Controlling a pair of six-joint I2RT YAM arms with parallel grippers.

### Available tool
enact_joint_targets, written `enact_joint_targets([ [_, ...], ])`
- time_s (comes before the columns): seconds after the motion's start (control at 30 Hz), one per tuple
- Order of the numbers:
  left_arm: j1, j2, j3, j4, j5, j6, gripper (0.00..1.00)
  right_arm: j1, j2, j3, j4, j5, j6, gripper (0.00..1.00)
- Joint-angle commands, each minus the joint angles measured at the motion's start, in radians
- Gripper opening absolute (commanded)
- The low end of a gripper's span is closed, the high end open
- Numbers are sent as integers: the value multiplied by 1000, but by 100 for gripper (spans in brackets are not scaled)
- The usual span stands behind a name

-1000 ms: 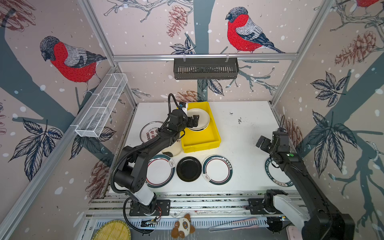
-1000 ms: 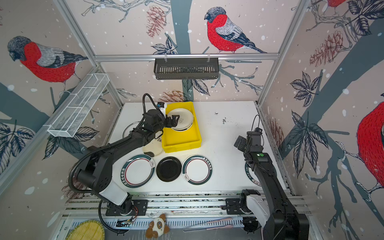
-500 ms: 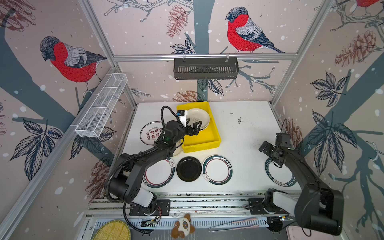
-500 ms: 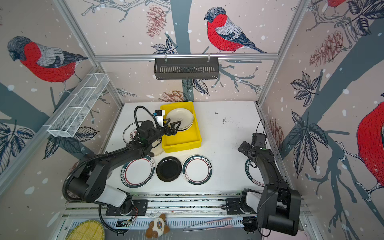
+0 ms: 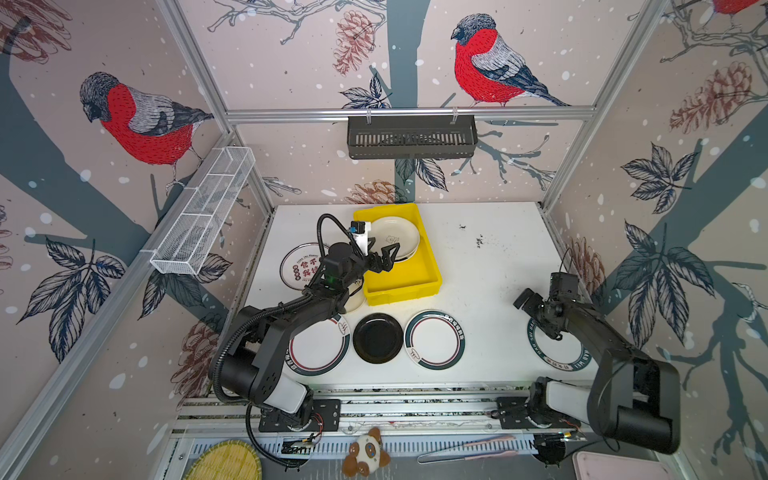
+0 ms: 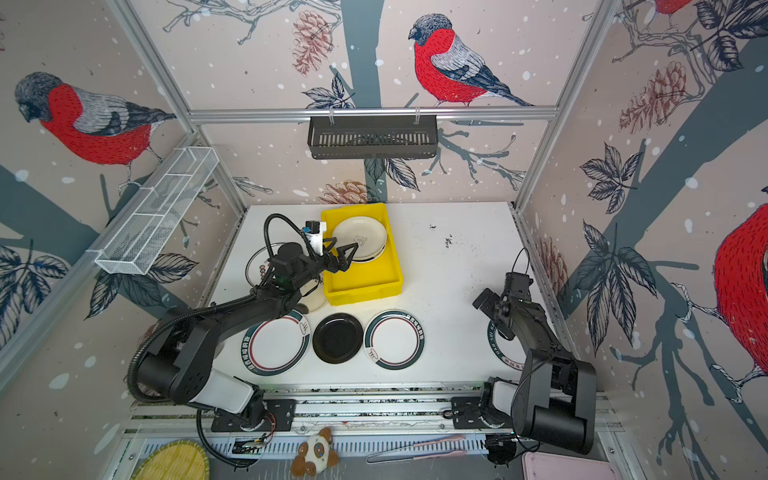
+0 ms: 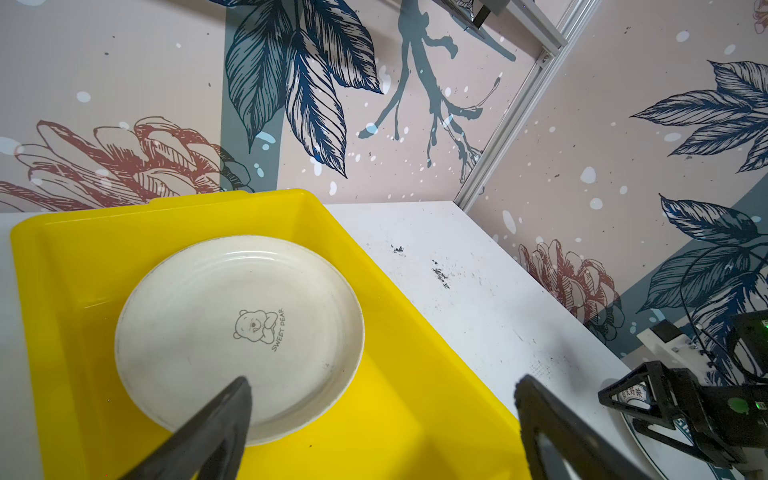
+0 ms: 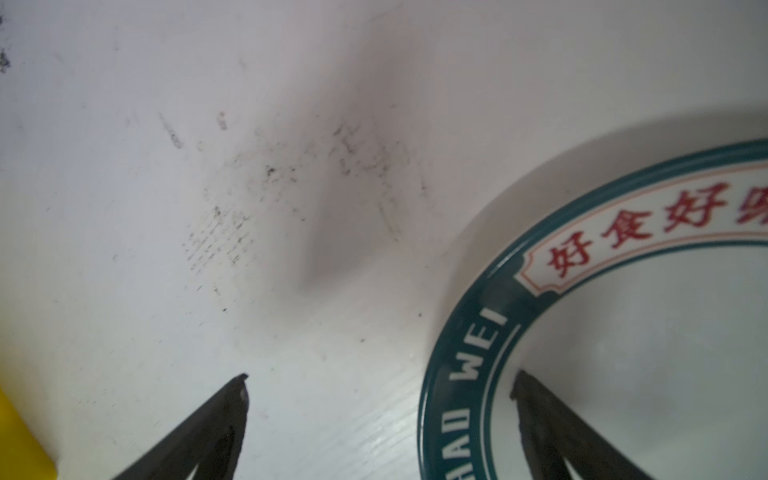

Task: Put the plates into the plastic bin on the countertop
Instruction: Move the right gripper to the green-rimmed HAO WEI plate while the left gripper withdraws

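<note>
Bin (image 5: 401, 293), yellow, stands toward the back of the countertop (image 5: 498, 270); I see a cream bear plate (image 5: 395, 237) lying in its far end. My left gripper (image 7: 384, 382) hangs spread wide above the bin, empty. My right gripper (image 8: 380, 380), equally wide, straddles a teal-banded plate (image 8: 469, 365) at its rim, contact unclear. A black plate (image 5: 377, 337) lies on the white top nearer me. Bird wallpaper (image 5: 490, 62) surrounds.

I see a black slotted plastic basket (image 5: 411, 137) hanging on the rail of the back wall, and a long white wire mesh basket (image 5: 203, 212) is fixed on the wall at my left side. Nearest to me, along the front strip, lie a round woven yellow bamboo disc (image 5: 224, 461), a small brown-and-white plush bear toy (image 5: 368, 453), thin pink tongs (image 5: 490, 441) and a pale pink flat tray (image 5: 615, 467), partly cut off.
</note>
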Motion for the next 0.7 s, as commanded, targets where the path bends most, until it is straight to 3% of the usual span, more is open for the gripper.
enact_joint_targets([
  [0.0,5,-4,-5,59,32,2,98,9,11,2,28,-93,31,100],
  [0.17,5,9,15,35,71,12,97,10,4,-55,152,-232,132,100],
  [0.67,5,-72,16,-112,32,34,97,119,141,-7,279,-260,163,100],
])
